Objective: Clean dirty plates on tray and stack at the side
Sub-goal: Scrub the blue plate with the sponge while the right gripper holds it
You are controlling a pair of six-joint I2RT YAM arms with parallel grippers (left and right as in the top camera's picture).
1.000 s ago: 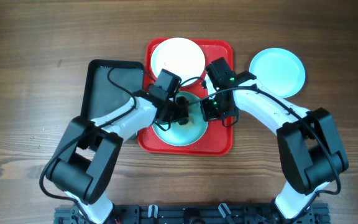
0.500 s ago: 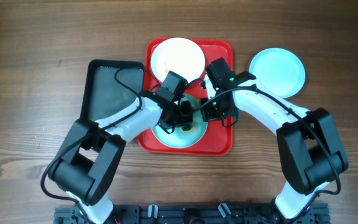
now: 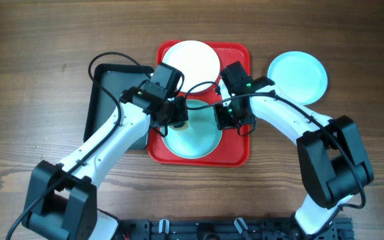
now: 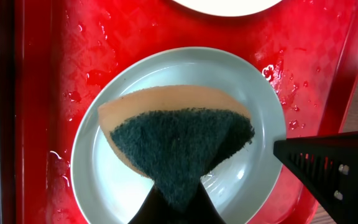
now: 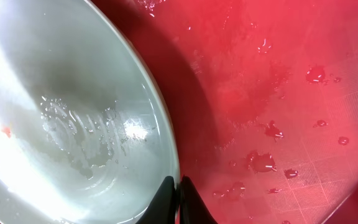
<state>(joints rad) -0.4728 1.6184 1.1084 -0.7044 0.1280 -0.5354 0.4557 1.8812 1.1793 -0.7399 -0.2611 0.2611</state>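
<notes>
Sponge [image 4: 176, 134], clamped in your closed left gripper [image 4: 176, 199], hangs directly over the pale blue plate [image 4: 98, 180]; your right gripper [image 5: 178, 188] pinches that plate's right rim.

Robot lab bench, by the look: left arm [image 3: 105, 143] & right arm [image 3: 292, 120], white w/ loose cables, bases at black rail [image 3: 199, 230] well behind fingers [image 5: 190, 202]; wood-grain table [image 3: 32, 40]; sponge [image 4: 179, 143], pale blue plate [image 4: 104, 186], wet red tray [image 4: 42, 62] under them.

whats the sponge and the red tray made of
Sponge: seemingly tan foam under a dark green fibrous scouring layer, matte and rough. Red tray: likely moulded plastic, glossy, with beaded water drops and a fine grid texture.
</notes>
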